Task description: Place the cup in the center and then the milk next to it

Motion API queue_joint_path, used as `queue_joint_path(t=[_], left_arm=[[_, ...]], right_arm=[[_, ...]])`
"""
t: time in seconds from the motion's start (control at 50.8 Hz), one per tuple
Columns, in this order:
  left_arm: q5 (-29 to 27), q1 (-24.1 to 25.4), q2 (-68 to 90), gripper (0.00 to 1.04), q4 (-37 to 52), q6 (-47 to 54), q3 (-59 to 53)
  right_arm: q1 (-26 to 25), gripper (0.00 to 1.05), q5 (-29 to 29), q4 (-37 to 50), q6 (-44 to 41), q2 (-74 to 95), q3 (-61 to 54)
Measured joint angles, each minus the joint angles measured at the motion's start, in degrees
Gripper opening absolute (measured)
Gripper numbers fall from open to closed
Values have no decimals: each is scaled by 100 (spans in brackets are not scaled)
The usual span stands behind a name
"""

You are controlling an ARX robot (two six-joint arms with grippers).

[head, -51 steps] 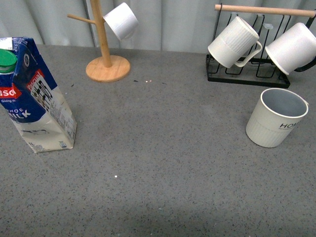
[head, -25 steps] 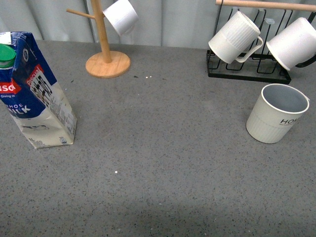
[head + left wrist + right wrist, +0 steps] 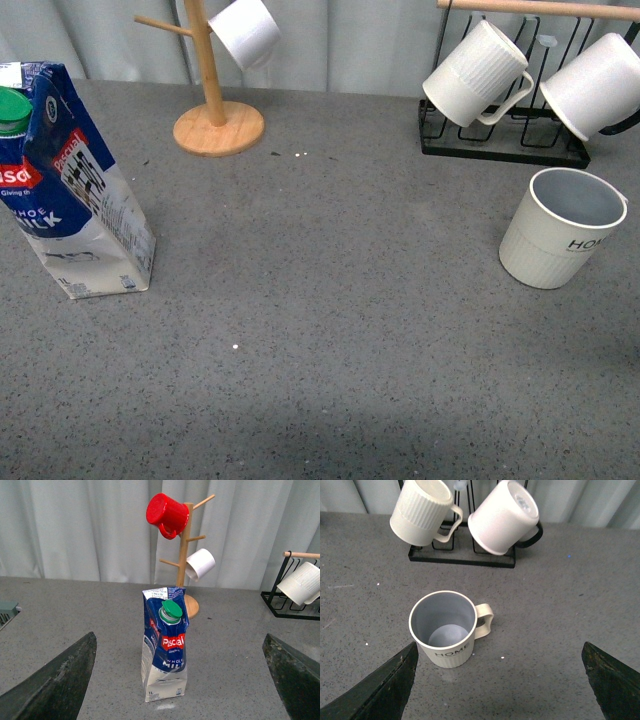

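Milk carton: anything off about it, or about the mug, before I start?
The milk carton stands upright but is misshapen: its sides are pinched in at mid-height and the top seam is crumpled above the green cap. No clear spill around it. The cup stands upright and looks intact.

Open tabletop (image 3: 330, 300) mid-scene, milk (image 3: 75, 190) at left, cup (image 3: 555, 240) at right (rack (image 3: 500, 152) just behind), mug tree (image 3: 218, 128) at back.
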Motion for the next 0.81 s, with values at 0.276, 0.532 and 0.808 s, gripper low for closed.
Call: queue_joint_path(t=[0.276,0.532,0.808], left_arm=[[0,0,0,98,2,0,0],[0,0,0,98,0,0,0],[0,0,0,98,0,0,0]], right_arm=[[44,95,92,-706,1078,2151,1585],[48,95,153,-1410,1777,3145,2500],[184,95,219,-2065,2227,3797,3185]])
